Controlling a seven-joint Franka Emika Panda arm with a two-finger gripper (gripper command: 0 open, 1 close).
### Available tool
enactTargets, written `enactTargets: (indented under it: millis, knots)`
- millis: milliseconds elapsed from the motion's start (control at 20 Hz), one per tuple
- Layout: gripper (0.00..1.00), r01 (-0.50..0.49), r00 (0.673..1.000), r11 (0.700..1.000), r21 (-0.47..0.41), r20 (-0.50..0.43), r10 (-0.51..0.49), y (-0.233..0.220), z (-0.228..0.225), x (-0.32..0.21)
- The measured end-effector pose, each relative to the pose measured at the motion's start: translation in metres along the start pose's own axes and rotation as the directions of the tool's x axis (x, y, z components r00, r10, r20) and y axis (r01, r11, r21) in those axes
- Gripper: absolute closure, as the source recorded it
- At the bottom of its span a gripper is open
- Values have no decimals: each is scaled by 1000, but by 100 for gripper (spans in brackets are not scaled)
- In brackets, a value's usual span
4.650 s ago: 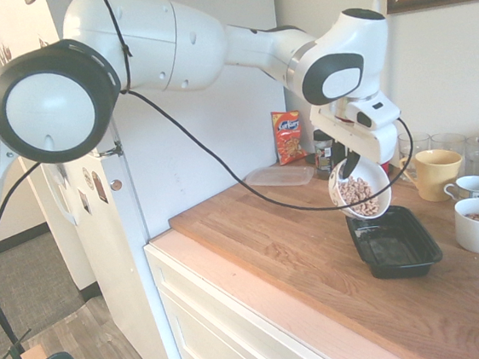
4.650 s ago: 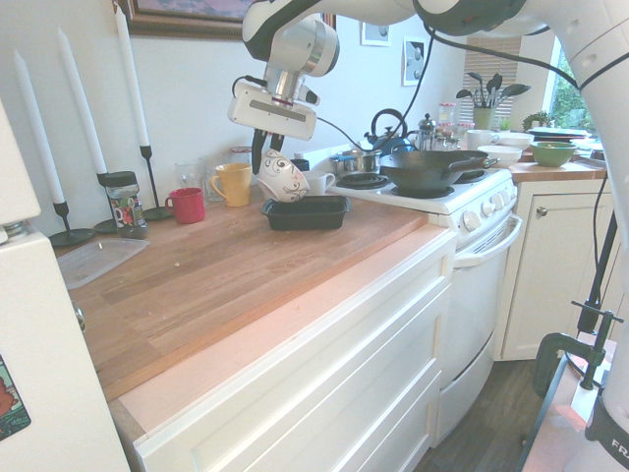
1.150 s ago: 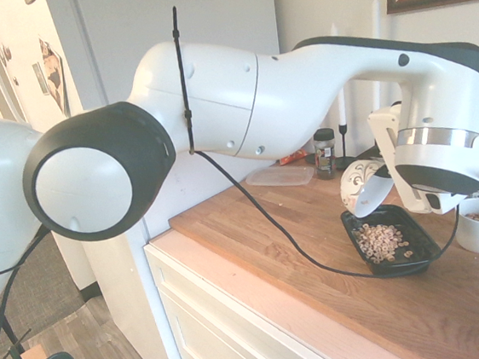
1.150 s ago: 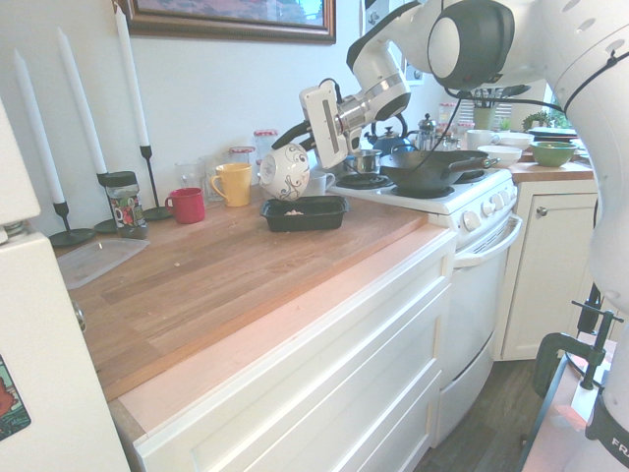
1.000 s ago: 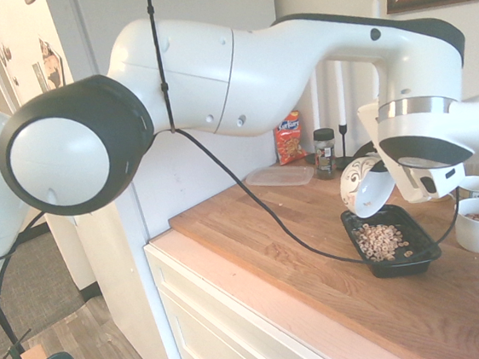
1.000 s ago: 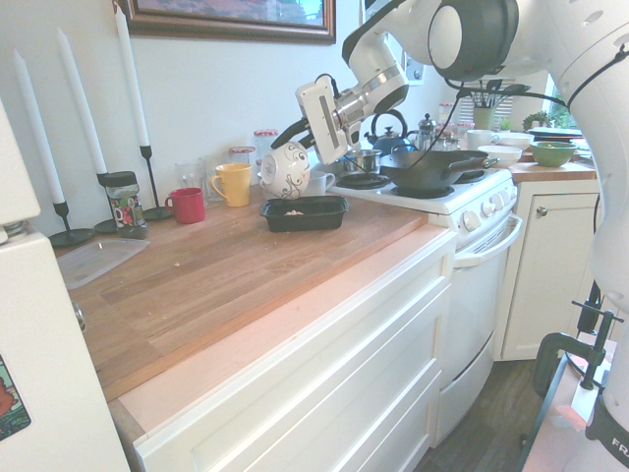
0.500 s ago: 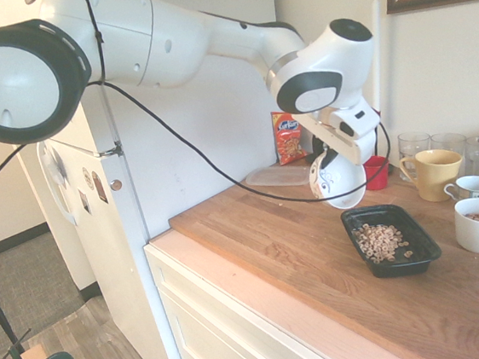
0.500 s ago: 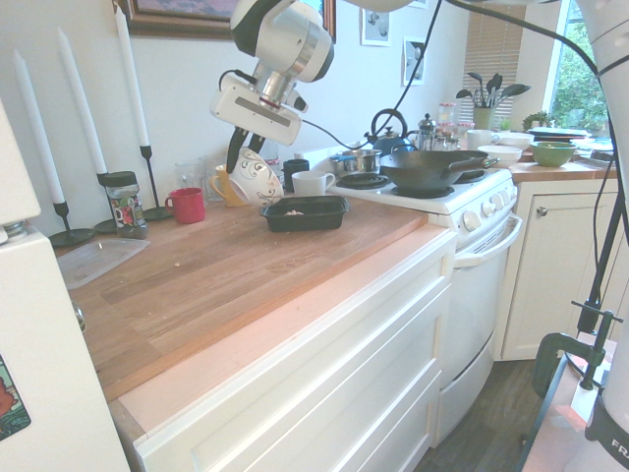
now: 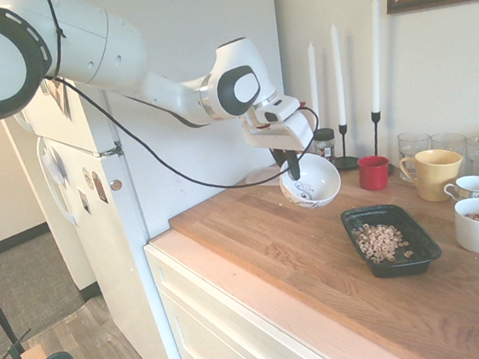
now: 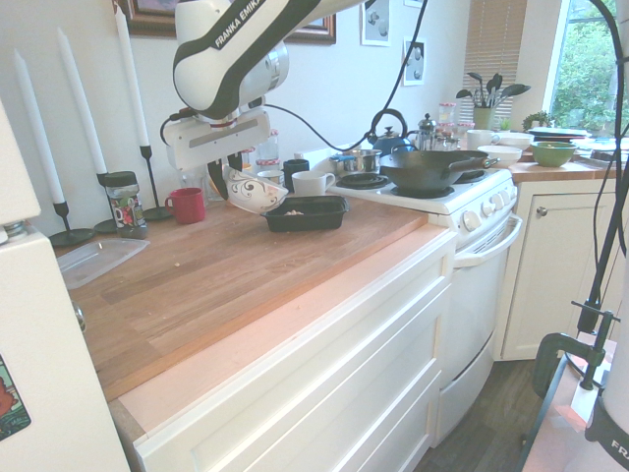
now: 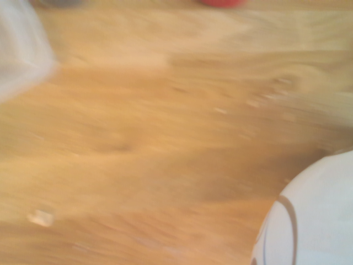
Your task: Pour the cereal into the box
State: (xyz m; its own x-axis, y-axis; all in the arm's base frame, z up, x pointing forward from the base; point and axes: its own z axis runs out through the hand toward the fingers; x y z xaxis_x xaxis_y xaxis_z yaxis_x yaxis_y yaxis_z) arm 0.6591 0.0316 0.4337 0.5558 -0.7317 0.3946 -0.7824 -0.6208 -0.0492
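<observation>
white bowl [image 9: 311, 181] with dark swirl pattern, black box [image 9: 391, 240], light-tan cereal [image 9: 380, 240], red cup [image 9: 374, 172]

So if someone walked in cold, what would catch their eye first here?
Probably the gripper shut on the rim of a white patterned bowl, holding it in the air above the wooden counter. Next, the black box near the mugs, with the cereal heaped inside. Three tall white candles stand against the wall behind.
</observation>
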Motion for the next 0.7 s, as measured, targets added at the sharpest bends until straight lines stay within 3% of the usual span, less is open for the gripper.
enactTargets:
  millis: [350, 700]
  knots:
    - [100, 87, 993, 992, -94, -78, -94, -39, -4, -78]
    - [100, 130, 982, 978, -166, -115, -150, -69, 28, -133]
